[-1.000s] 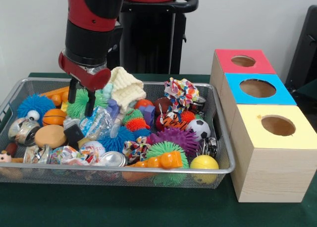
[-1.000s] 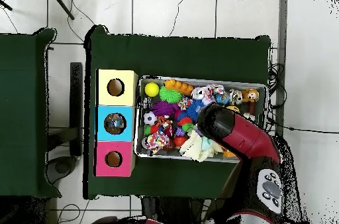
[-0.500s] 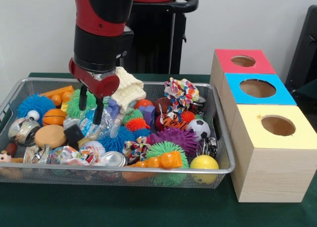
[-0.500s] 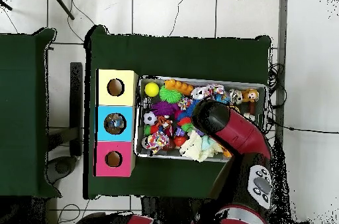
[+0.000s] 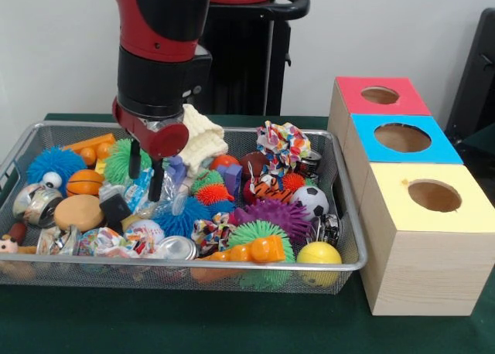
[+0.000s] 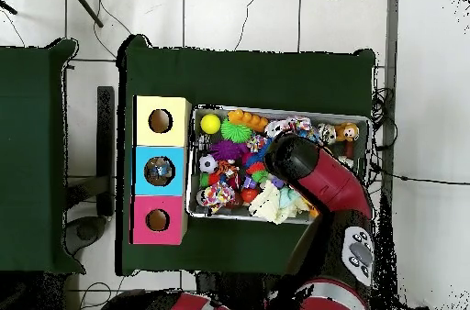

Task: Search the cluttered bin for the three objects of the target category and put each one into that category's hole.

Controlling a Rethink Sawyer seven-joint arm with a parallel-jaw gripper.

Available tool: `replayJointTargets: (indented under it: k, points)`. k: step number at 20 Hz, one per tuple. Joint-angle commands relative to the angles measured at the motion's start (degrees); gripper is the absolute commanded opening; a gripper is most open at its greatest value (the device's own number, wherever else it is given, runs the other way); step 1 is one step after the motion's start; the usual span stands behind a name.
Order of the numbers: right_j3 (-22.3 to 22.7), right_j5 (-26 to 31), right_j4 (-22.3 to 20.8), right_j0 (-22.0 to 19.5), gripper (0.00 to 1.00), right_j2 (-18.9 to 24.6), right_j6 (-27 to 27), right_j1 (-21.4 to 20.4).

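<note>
The claw (image 5: pixel 145 171) (fingers spread) hangs in the bin (image 5: pixel 344 263), which is full of toys; a clear crinkled wrapper (image 5: pixel 144 190) lies just below it.

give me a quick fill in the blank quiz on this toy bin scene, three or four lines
1. The wooden box nearest the front camera has a ____ top.
2. The gripper hangs over the wire-mesh basket with its fingers ____.
3. The ball in the basket's corner nearest that box is ____.
4. The middle box has a ____ top.

Missing words: yellow; open; yellow; blue
</note>
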Motion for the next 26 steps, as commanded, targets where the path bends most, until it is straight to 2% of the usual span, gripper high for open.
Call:
replayJointTargets:
  k: [1, 12, 19, 26]
  points:
    - [0.22, -4.84, 3.71, -0.19, 1.00, 7.91, 13.81, 3.70]
    - [2.13, -8.79, 6.60, 2.00, 1.00, 8.66, 15.70, 7.11]
    - [2.18, -6.50, 8.22, 3.62, 1.00, 6.98, 15.78, 7.35]
    - [1.33, -1.15, 8.53, 4.72, 1.00, 5.39, 14.68, 6.85]
